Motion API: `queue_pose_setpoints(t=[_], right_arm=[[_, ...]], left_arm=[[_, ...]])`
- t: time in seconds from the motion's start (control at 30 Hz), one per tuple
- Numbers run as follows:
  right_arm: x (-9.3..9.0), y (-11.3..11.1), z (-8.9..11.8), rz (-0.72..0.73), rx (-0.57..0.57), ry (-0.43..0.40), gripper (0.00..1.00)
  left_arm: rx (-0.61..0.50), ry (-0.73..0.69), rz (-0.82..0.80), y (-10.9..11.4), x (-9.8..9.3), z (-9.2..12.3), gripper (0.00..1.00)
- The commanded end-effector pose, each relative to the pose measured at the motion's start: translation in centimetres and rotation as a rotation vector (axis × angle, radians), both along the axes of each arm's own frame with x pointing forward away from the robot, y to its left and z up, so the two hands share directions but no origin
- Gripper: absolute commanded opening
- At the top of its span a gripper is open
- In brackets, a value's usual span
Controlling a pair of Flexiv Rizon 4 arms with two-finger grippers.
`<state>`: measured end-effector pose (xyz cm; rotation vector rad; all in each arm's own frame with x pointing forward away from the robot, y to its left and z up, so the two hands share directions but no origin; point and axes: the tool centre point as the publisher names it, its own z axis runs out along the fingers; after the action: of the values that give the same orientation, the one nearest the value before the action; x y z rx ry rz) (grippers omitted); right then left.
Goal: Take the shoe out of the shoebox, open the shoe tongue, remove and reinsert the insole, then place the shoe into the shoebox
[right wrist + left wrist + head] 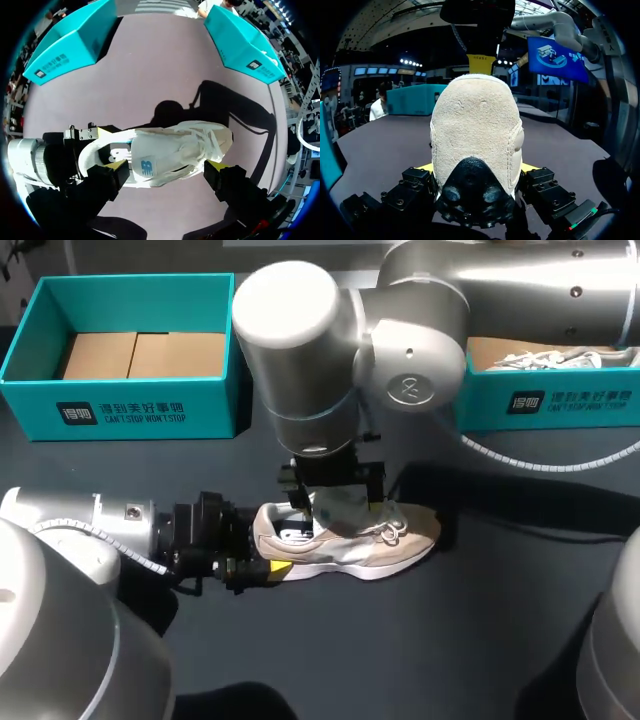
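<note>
Beige suede and white mesh, the shoe [350, 540] lies on its sole on the table [480, 640], outside any box, with the toe toward my right. The left claw [478, 169] is clenched on the heel: in the left wrist view a yellow tip presses on each side of it. The right claw [166, 166] hangs directly over the shoe's opening and is released. Its fingers [117, 166] are spread wide, one toward the heel and one toward the toe, and they pinch nothing. Under it a pale piece [345, 512] rises from the opening; I cannot tell if this is the tongue or the insole.

I judge that the work is at the tongue or insole step, and several things can go wrong here. If the right claw closes too shallow, it may catch only an edge of the pale piece, and the piece slips out during the pull. If it goes too deep, a finger can push on the collar and twist the shoe in the left claw, because that grip is only on the soft heel. An upward pull stronger than this grip can lift the whole shoe. The laces [392, 532] lie loose near the right claw and may snag. The empty box [130, 405] stands well apart at the far left, so the later carry must clear its wall.
</note>
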<state>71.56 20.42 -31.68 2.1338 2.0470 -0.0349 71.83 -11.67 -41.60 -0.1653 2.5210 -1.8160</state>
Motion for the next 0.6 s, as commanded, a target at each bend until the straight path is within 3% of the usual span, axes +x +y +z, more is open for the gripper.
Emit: queue_pose_setpoints(t=[0.03,0.23,0.6], right_arm=[[-0.5,2.0,-1.3,-0.164,-0.08,-0.04,1.0],[-0.2,2.3,-2.4,-0.172,-0.128,-0.037,1.0],[0.0,0.1,-4.2,-0.26,-0.248,-0.044,1.0]], left_arm=[[0.001,0.001,0.002,-0.2,-0.1,-0.5,0.0],[0.001,0.001,0.002,-0.2,-0.1,-0.5,0.0],[0.001,0.001,0.002,-0.2,-0.1,-0.5,0.0]])
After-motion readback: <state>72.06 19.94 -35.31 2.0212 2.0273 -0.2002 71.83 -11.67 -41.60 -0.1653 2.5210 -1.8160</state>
